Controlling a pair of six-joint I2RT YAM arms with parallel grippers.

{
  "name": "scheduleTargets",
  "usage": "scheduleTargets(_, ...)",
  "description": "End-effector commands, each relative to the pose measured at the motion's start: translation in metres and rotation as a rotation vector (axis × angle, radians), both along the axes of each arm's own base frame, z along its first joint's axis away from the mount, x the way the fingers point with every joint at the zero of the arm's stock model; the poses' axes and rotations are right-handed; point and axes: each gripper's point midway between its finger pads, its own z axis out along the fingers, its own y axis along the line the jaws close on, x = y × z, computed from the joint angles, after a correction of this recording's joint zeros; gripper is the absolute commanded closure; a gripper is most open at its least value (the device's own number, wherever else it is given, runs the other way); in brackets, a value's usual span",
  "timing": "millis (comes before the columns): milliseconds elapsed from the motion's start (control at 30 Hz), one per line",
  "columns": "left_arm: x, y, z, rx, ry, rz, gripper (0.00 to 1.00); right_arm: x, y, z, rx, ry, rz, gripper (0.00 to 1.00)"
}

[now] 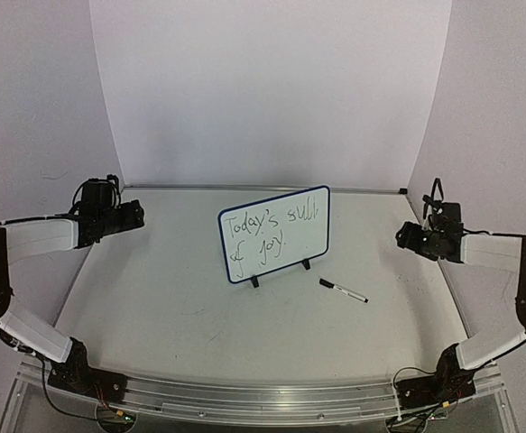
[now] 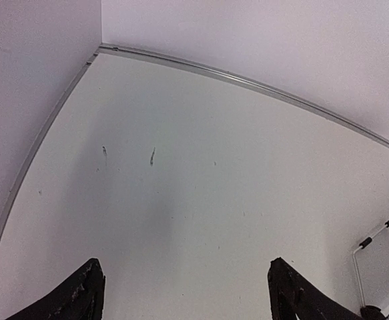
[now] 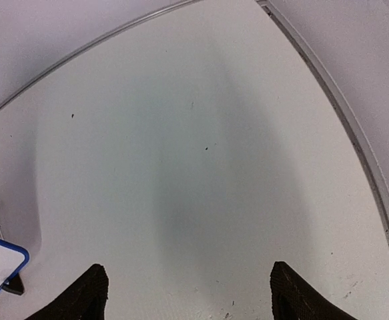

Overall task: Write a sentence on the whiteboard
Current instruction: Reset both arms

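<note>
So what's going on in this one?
Nothing is being handled at this moment. The whiteboard stands upright mid-table with the sentence written on it in two lines. A marker lies on the table just to the board's right. The left gripper and right gripper are both open and empty, out at the table's sides.

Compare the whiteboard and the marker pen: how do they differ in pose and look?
The whiteboard stands propped up; the marker lies flat. The whiteboard is broad, blue-rimmed and written on; the marker is slim, white with a black cap. Both rest on the table.
</note>
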Motion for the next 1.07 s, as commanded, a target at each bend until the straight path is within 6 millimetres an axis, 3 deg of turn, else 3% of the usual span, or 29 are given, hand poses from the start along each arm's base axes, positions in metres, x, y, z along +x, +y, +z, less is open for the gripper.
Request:
scheduleTargets(0, 0.016, 0.027, 0.064, 0.160, -0.207, 0.101, 0.15, 0.004, -0.030, 0.061, -0.124, -0.298, -0.078, 0.21)
scheduleTargets(133, 0.011, 0.038, 0.074, 0.253, -0.274, 0.122, 0.12, -0.007, -0.040, 0.081, -0.227, -0.452, -0.101, 0.20)
scheduleTargets(200, 0.003, 0.042, 0.066, 0.278, -0.301, 0.127, 0.11, -0.012, -0.043, 0.085, -0.271, -0.507, -0.104, 0.20)
scheduleTargets(367, -0.011, 0.045, 0.037, 0.291, -0.329, 0.128, 0.02, -0.022, -0.044, 0.067, -0.302, -0.520, -0.098, 0.20)
scheduleTargets(533, -0.021, 0.053, 0.005, 0.302, -0.290, 0.164, 0.01, -0.019, -0.042, 0.060, -0.300, -0.512, -0.081, 0.20)
scheduleTargets(1033, -0.015, 0.048, 0.004, 0.299, -0.292, 0.138, 0.01, -0.026, -0.043, 0.070, -0.293, -0.545, -0.099, 0.20)
